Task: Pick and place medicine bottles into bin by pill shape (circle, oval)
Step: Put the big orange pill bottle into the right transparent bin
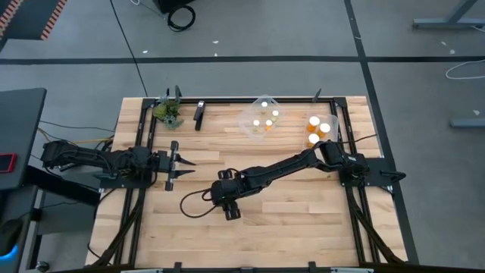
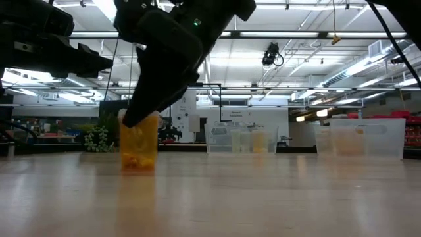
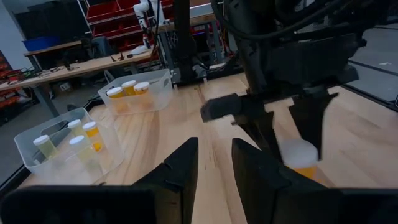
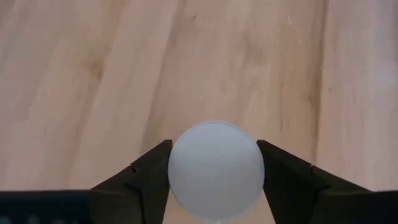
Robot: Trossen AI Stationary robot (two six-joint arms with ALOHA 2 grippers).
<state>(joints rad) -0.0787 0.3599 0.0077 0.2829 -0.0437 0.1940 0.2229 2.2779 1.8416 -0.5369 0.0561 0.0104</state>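
Note:
One medicine bottle (image 2: pixel 139 141), amber with a white cap (image 4: pixel 216 168), stands upright on its base on the wooden table, left of the middle and toward the near edge. My right gripper (image 4: pixel 216 180) reaches down over it (image 1: pixel 231 210) and is shut on the cap; in the high view it hides the bottle. The bottle (image 3: pixel 298 158) also shows in the left wrist view under the right arm. My left gripper (image 1: pixel 179 161) waits at the table's left side, level and open, with nothing between its fingers (image 3: pixel 186 165). My right gripper pinches the bottle's round white cap between its two fingers, one on each side of the cap's rim (image 4: pixel 171 163). The fingers slant down from above, coming from the table's right side. The bottle stands upright with its base (image 2: pixel 139 164) on the table.
A clear bin (image 1: pixel 261 117) with white-capped bottles sits at the far edge, middle. A second bin (image 1: pixel 320 129) with orange bottles sits at the far right. A small green plant (image 1: pixel 168 112) and a dark bar (image 1: pixel 199 114) stand at the far left. A cable (image 1: pixel 193 205) loops beside the right gripper.

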